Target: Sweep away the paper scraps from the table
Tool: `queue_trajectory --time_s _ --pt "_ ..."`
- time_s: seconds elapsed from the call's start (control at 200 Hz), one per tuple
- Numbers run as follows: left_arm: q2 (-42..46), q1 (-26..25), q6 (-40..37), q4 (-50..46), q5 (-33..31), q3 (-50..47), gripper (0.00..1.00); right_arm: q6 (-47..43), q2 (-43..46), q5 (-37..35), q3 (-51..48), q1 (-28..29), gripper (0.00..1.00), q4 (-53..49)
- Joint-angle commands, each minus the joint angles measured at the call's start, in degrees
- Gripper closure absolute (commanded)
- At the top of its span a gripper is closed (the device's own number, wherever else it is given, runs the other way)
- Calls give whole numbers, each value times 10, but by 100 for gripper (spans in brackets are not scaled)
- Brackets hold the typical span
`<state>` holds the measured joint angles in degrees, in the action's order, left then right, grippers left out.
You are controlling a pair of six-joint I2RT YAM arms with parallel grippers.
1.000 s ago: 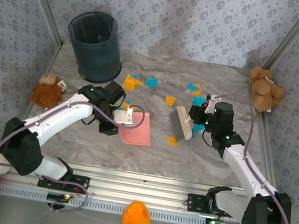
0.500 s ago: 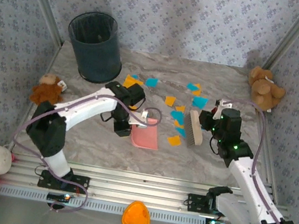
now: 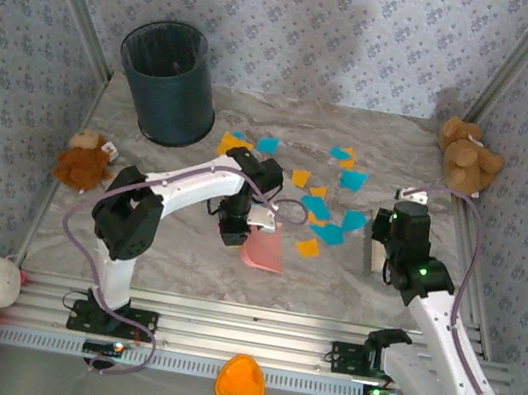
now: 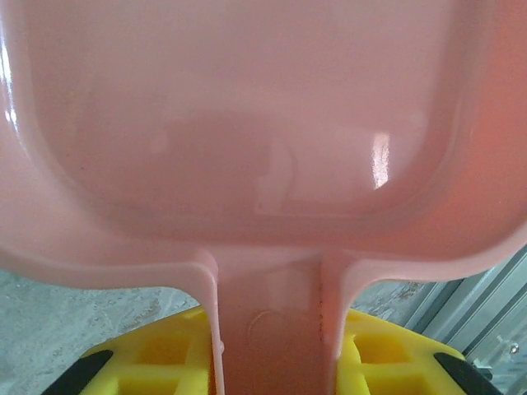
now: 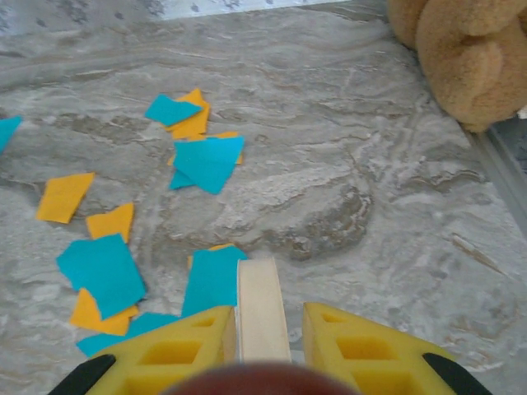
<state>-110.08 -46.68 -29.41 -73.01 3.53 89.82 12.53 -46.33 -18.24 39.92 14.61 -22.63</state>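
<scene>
L wrist view: pink dustpan blocks nearly all. Its front lip & both sides run off frame, so can't tell if the lip meets the table, seen just as a grey sliver bottom L. Ribbed rail peeks in bottom R, blurry. Top view: dustpan looks narrow & tilted, hung under the L wrist, part covered by it.

R wrist view: pale wooden handle seen as a short strip, near end lost behind a dark blurred blob at bottom edge. Top view: whatever's on that handle sits mostly under the R wrist, just a pale sliver beside it, hard to make out. Teddy cut off at top R corner. In top view it's whole, at table's R rear edge.

L jaws: narrow, clamped on dustpan's handle stem, one yellow finger each side, touching it. R jaws: narrow too, yellow fingers pinching the wooden handle, which points fwd over the table.

Paper scraps: orange & cyan, loose on table mid-rear, btwn the two arms, spread from R of the dark bin across to just ahead of R jaws. Several overlap. Closest ones lie just R of dustpan, apart from it. R wrist view: scraps fan out L & ahead. One cyan bit sits right at the handle tip, touching or not, can't tell.
</scene>
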Motion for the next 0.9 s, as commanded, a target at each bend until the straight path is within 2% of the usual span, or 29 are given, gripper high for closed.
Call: queue_trajectory --time_s 0.0,0.315,0.894 --pt "-13 -5 9 -35 6 29 100 -8 -10 -42 19 4 100 -14" --pt "-57 -7 35 -53 20 82 100 -2 -59 0 12 26 100 -4" --pt "-104 -15 56 -45 8 118 100 -6 -79 101 1 99 100 30"
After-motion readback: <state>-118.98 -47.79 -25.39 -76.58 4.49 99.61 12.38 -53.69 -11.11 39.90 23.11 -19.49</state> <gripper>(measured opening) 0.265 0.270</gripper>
